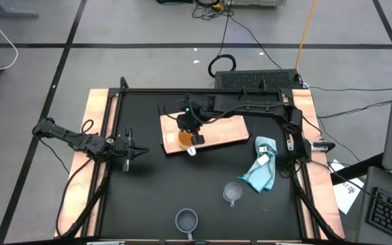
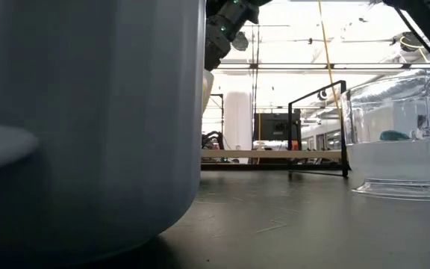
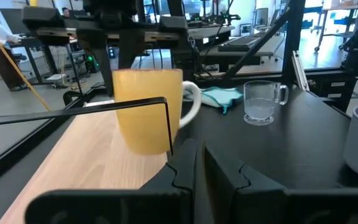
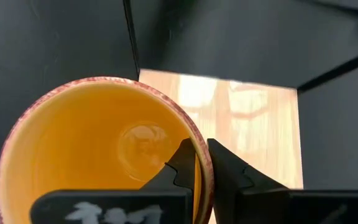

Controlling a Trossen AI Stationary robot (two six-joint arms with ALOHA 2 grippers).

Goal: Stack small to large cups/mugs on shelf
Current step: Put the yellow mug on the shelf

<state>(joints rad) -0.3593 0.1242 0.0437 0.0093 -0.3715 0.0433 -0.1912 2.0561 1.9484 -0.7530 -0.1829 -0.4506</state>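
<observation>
Blue-grey mug [image 1: 186, 220] sits at the near edge of the table [image 1: 148, 197], untouched. Clear cup [image 1: 233, 193] stands a bit farther in, just beside the light blue cloth [image 1: 262, 171]; also not moved. Farther back, my right pincer [image 4: 194, 163] is clamped on the rim of the orange cup [image 4: 98, 155], one finger inside the cup and one outside, over the shelf [image 1: 216, 133]. Left pincer [image 1: 136, 152] waits at the table's left, fingers narrow, holding nothing. My estimate: first cup nearly placed, two to go, no stack.
</observation>
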